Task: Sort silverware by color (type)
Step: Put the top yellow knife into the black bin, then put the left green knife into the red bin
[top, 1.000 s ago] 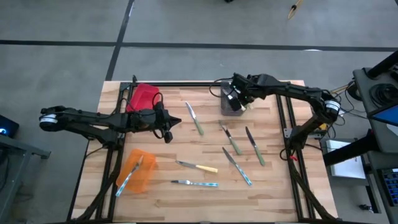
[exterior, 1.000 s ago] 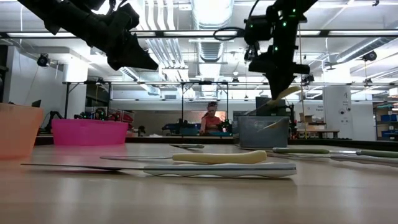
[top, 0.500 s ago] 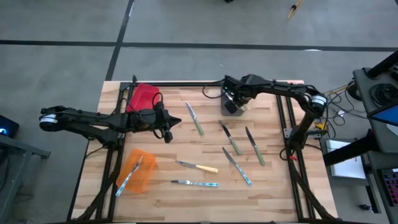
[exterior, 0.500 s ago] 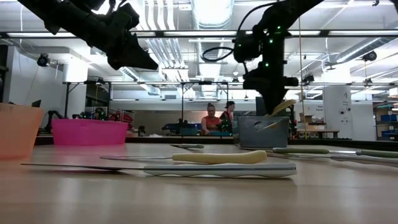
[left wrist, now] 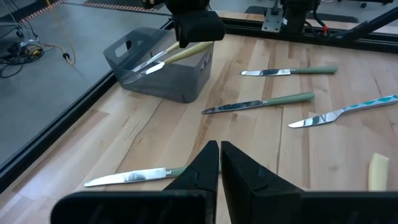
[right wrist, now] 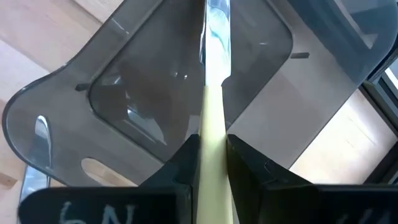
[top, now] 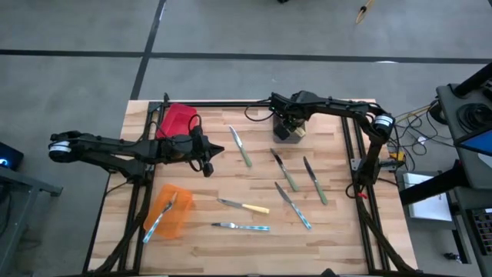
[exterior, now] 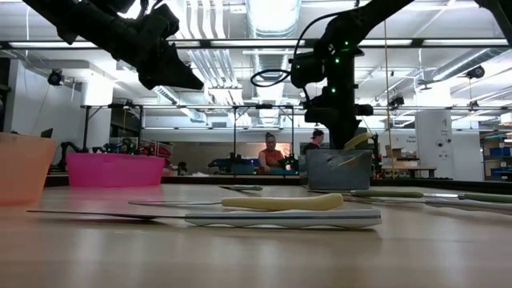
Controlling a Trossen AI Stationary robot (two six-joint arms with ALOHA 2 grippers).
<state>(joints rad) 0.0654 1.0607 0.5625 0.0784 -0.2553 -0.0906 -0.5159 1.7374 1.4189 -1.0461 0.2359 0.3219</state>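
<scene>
The right hand (right wrist: 211, 163) is clamped on a yellow-handled knife (right wrist: 212, 118), holding it over the grey bin (top: 286, 130) at the far side of the counter (top: 231, 246), blade pointing down into the bin. The left hand (left wrist: 220, 163), fingers pressed together and holding nothing, hovers near the red bin (top: 177, 120). Other knives (top: 291, 171) lie scattered across the counter, and one rests in the orange bin (top: 171, 210).

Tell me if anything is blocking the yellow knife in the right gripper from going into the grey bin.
Nothing visible does. The right gripper holds the yellow-handled knife with its blade already pointing into the open grey bin, where another knife lies off to one side.
</scene>
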